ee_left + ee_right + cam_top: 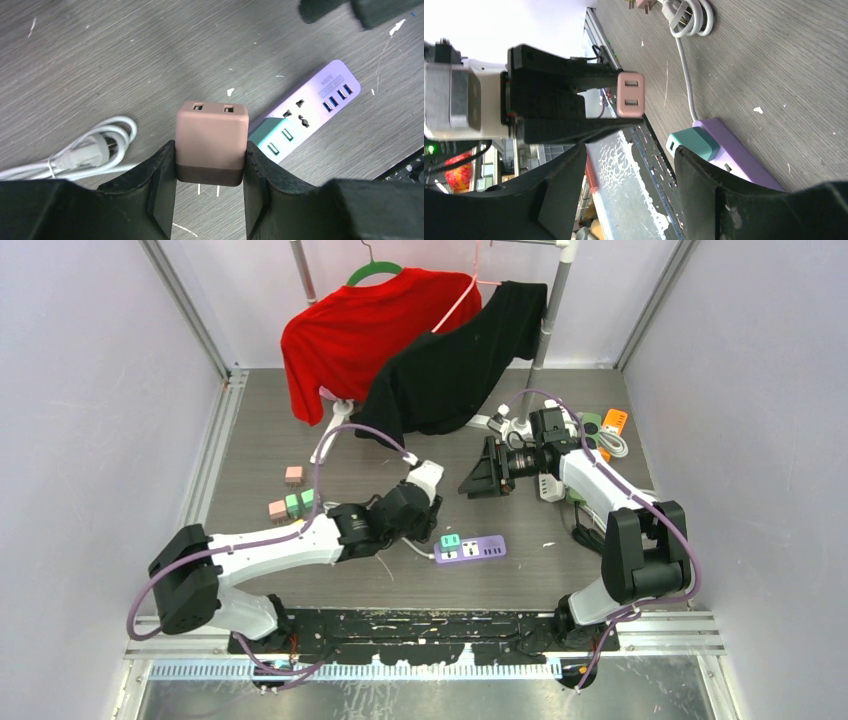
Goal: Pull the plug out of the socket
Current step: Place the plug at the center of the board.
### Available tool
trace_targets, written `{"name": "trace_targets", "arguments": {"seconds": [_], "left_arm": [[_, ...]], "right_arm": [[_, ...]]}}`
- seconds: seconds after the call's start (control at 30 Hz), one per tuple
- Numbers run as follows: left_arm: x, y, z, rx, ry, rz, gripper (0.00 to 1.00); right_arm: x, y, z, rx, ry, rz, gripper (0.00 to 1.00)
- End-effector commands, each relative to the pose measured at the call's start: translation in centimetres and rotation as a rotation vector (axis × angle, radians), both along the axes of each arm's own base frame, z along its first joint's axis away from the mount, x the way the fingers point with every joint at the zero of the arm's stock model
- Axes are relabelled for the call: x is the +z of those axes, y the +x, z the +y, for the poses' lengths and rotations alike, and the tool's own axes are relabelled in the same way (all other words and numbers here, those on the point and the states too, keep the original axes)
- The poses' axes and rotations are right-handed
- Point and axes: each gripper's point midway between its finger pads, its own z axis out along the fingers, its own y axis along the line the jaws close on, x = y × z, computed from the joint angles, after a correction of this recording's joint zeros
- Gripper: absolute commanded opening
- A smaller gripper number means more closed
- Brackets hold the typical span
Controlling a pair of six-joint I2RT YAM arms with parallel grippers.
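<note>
My left gripper (210,170) is shut on a pink plug (212,135) with a dark base. It holds the plug in the air with both prongs bare above the table. The purple socket strip (325,87) lies to the right with a teal plug (272,137) still seated in it. In the top view the strip (485,548) lies just right of the left gripper (425,515). My right gripper (629,170) is open and empty, held above the table (478,472) and facing the pink plug (630,94) and the strip (739,155).
A coiled white cable (95,150) lies left of the held plug. Small pink and green plugs (292,502) sit at the left. Orange and green adapters (612,421) lie at the back right. A red shirt (360,330) and a black shirt (460,360) hang on a rack behind.
</note>
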Motion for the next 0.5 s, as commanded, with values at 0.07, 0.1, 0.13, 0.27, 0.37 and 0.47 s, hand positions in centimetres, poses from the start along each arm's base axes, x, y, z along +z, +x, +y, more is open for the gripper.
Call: {"name": "trace_targets", "arguments": {"seconds": [0.07, 0.1, 0.13, 0.27, 0.37, 0.47], "left_arm": [[1.7, 1.3, 3.2, 0.125, -0.136, 0.017, 0.00], [2.1, 1.4, 4.0, 0.146, -0.158, 0.023, 0.00], [2.0, 1.7, 5.0, 0.170, -0.165, 0.035, 0.00], [1.8, 2.7, 9.0, 0.256, -0.221, 0.076, 0.00], [1.6, 3.5, 12.1, 0.341, -0.286, 0.092, 0.00], [0.7, 4.4, 15.5, 0.459, -0.371, 0.133, 0.00]], "right_arm": [[2.1, 0.3, 0.2, 0.022, 0.021, -0.084, 0.70], [2.0, 0.2, 0.2, 0.022, 0.020, -0.084, 0.70], [2.0, 0.2, 0.2, 0.023, 0.020, -0.083, 0.70], [2.0, 0.3, 0.2, 0.024, 0.019, -0.084, 0.69], [1.9, 0.3, 0.2, 0.023, 0.016, -0.082, 0.69], [1.8, 0.3, 0.2, 0.022, 0.013, -0.082, 0.69]]}}
